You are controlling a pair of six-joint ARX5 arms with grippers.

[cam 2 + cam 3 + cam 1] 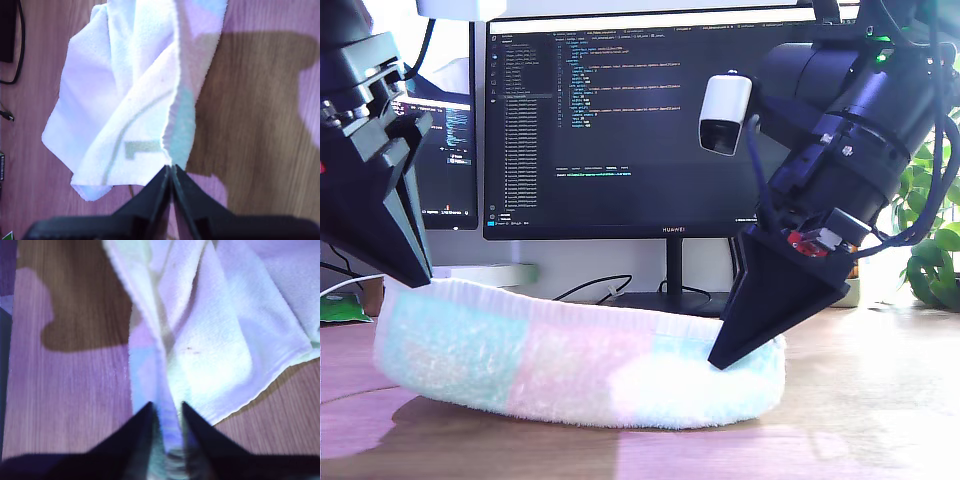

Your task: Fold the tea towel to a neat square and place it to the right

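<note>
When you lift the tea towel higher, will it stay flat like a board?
Probably not. The tea towel already sags between my two end effectors in the exterior view, so it should droop. Its fluffy pile looks grippy, not slippery. It bunches into folds in the first wrist view, so it seems light and floppy.

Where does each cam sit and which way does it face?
Exterior view: low at table level, facing the monitor; both arms pinch the tea towel.
First wrist view: on my first gripper, looking down at towel and table.
Second wrist view: on my second gripper, same downward look.
All views share the towel.
</note>
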